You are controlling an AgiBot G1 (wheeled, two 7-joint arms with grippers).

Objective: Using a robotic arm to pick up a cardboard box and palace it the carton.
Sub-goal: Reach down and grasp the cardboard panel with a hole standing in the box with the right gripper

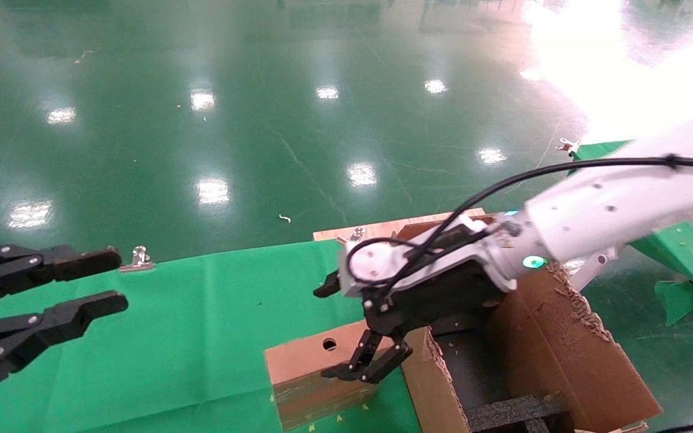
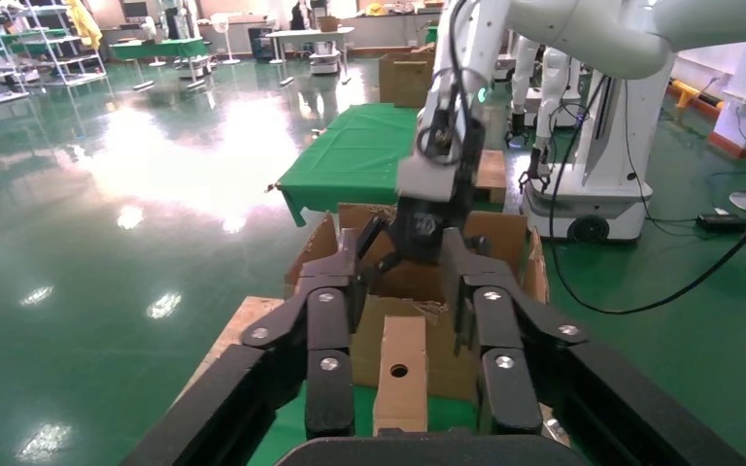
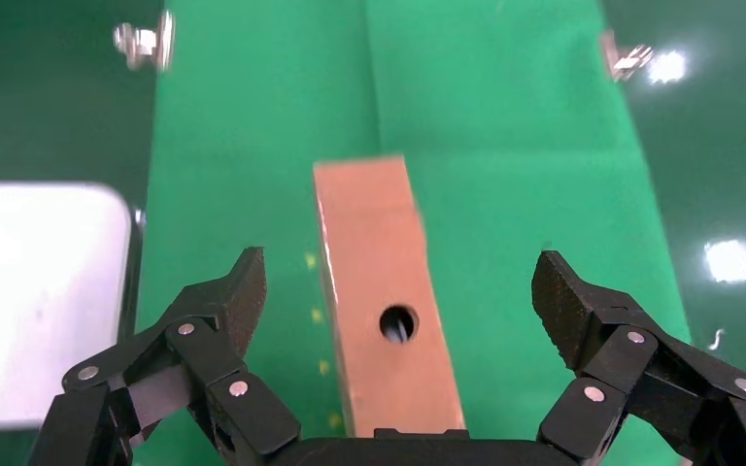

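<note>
Right claw (image 1: 363,374) of the robotic arm (image 1: 569,225) hangs directly above the cardboard box (image 1: 316,376), fingers spread wide apart w/ nothing between them. In the right wrist view the box (image 3: 389,311) sits centred btwn the two fingers (image 3: 216,320), its narrow holed face up toward the camera and its long axis running straight away from the claw, across the line on which the fingers close. So they straddle the short width, which looks like the right way to pinch it.

Box stands on edge on the green-covered counter (image 1: 190,325), just beside the ragged wall of the carton (image 1: 569,355) (black foam insert (image 1: 512,412) visible inside). Carton lies to the robot's right of the box, so the carry should be short: lift, shift right, lower in.

Left claw (image 1: 52,300) is parked well apart at the counter's left, fingers partly open, closing. Right arm is clearly the nearer one.

Judged step: descent onto the box, grasp not yet made.
</note>
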